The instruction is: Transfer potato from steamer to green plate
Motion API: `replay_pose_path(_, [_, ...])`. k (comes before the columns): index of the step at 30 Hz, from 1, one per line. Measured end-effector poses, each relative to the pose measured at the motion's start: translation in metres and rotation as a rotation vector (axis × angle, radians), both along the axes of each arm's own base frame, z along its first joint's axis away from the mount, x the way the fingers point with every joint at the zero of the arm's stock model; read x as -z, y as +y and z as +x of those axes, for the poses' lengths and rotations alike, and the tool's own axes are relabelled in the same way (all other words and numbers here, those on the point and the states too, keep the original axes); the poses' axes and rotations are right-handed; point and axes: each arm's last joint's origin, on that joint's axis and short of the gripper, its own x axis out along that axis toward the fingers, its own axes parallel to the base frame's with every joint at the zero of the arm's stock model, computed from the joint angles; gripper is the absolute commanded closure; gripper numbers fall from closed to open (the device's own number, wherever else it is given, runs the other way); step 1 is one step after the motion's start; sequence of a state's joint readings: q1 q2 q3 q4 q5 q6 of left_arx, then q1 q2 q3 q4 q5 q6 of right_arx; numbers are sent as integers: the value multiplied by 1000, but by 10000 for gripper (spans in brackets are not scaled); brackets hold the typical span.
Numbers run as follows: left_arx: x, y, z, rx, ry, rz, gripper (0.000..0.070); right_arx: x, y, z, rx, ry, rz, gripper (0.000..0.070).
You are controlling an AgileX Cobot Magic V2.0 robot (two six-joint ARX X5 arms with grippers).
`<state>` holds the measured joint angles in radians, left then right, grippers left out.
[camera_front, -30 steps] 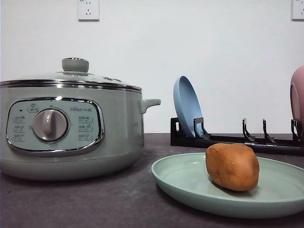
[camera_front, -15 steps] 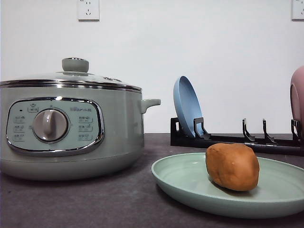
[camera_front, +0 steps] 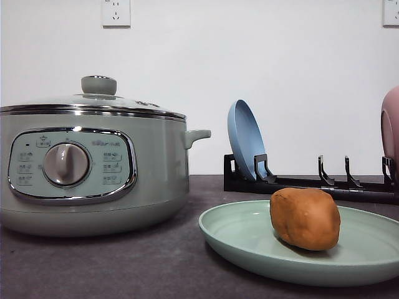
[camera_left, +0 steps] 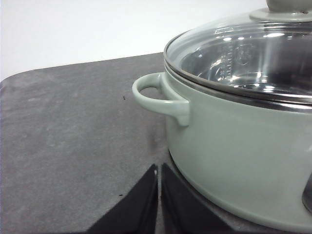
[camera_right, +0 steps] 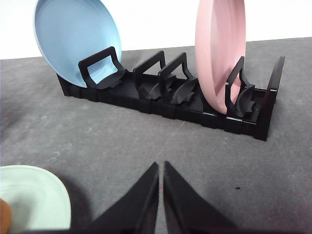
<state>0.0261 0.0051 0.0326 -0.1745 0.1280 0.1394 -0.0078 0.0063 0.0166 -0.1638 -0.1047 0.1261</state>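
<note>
Nothing has shifted across the last second in the front view — potato (camera_front: 305, 218), plate and pot sit exactly as before. Read: the transfer looks finished and the scene has settled.

Potato rests on the green plate (camera_front: 237, 233), lower right of the front frame, near the plate's middle, well apart from the steamer (camera_front: 93, 168) at left. Steamer lid (camera_left: 243, 53) is seated on the chrome rim.

Left gripper (camera_left: 159, 170): black fingers pressed together at the bottom centre of the left wrist frame, holding nothing, parked near the steamer's side handle (camera_left: 158, 97). Right gripper (camera_right: 161, 168): likewise closed and empty, pointed toward the dish rack (camera_right: 165, 100); a slice of the green plate shows in that frame's lower left corner.

Materials — potato lumpy, oval, matte orange-brown. Green plate shallow, smooth, raised rim, faint sheen. Steamer body glossy sage, lid clear glass with reflections, round dial (camera_front: 66, 164) in a chrome-framed panel. Rack black plastic, slotted; blue plate (camera_right: 75, 39) and pink dish (camera_right: 219, 53) stand upright in it. Table (camera_right: 97, 141) dark grey, finely speckled.
</note>
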Motion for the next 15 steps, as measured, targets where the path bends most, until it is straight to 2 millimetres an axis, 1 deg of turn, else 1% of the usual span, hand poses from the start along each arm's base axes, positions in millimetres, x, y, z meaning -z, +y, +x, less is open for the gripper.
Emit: replay_pose_path(15, [0, 0, 0, 0, 0, 0, 698, 0, 0, 0, 0, 0, 0, 697])
